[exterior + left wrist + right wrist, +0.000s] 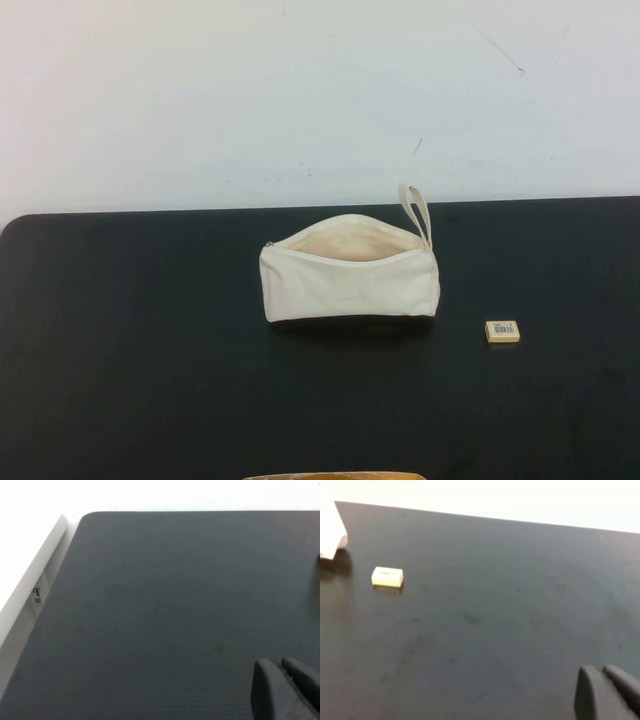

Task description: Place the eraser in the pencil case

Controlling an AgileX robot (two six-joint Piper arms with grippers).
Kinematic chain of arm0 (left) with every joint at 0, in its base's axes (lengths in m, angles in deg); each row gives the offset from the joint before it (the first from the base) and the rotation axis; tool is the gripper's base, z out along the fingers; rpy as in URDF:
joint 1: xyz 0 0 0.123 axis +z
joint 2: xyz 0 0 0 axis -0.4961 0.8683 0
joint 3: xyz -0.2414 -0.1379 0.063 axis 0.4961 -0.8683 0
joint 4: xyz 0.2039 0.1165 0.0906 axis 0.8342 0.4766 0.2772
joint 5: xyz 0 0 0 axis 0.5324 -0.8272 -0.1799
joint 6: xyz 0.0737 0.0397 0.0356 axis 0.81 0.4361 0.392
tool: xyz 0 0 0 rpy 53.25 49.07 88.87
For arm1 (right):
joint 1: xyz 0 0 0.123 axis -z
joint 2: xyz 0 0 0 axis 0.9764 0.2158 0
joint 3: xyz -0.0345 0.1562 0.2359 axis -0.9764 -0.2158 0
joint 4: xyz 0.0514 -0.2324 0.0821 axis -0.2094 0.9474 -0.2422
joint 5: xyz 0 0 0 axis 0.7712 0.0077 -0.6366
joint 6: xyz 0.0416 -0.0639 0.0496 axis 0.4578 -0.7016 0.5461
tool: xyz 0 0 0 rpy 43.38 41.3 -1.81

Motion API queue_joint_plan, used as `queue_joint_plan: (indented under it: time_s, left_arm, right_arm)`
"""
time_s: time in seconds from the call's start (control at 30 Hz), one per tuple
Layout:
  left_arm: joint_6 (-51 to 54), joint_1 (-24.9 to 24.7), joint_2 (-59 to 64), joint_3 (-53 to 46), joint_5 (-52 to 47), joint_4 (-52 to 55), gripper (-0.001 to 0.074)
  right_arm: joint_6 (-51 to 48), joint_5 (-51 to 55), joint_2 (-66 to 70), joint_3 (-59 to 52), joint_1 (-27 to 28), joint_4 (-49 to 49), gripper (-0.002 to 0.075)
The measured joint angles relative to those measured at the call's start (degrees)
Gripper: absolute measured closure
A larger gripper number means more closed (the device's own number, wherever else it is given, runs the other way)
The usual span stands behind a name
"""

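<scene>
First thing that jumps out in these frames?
The cream pencil case stands mid-table on the black table, zip open, loop strap up at its right end. The tiny eraser lies flat to its right, apart. The left pincer and right pincer each hover over bare tabletop, holding nothing.

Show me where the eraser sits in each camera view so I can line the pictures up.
High view: the eraser lies on the black table, at the robot's right of the open pencil case, apart from it.
Left wrist view: not in it; only bare table and the left gripper.
Right wrist view: eraser far from the right gripper.
Shared landmark: the pencil case corner.
</scene>
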Motion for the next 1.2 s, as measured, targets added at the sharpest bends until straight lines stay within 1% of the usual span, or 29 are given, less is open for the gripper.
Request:
queue_joint_plan:
  time_s: [0.43, 0.53, 0.57, 0.6, 0.87, 0.97, 1.2]
  left_arm:
    - [0.0, 0.0, 0.0, 0.0, 0.0, 0.0, 0.0736]
    - [0.0, 0.0, 0.0, 0.0, 0.0, 0.0, 0.0736]
    - [0.0, 0.0, 0.0, 0.0, 0.0, 0.0, 0.0736]
    - [0.0, 0.0, 0.0, 0.0, 0.0, 0.0, 0.0736]
    - [0.1, 0.0, 0.0, 0.0, 0.0, 0.0, 0.0736]
    - [0.1, 0.0, 0.0, 0.0, 0.0, 0.0, 0.0736]
    - [0.1, 0.0, 0.0, 0.0, 0.0, 0.0, 0.0736]
  right_arm:
    - [0.0, 1.3, 0.0, 0.0, 0.0, 0.0, 0.0726]
    - [0.0, -0.6, 0.0, -0.1, 0.0, 0.0, 0.0726]
    - [0.0, -2.3, 0.0, -0.1, 0.0, 0.0, 0.0726]
    - [0.0, -7.3, 0.0, -0.1, 0.0, 0.1, 0.0726]
    - [-4.6, -34.7, 0.0, -0.1, 0.0, 0.8, 0.0726]
    - [-4.8, -44.4, 0.0, -0.1, 0.0, 0.8, 0.0726]
    - [-6.7, -58.6, 0.0, -0.1, 0.0, -1.0, 0.0726]
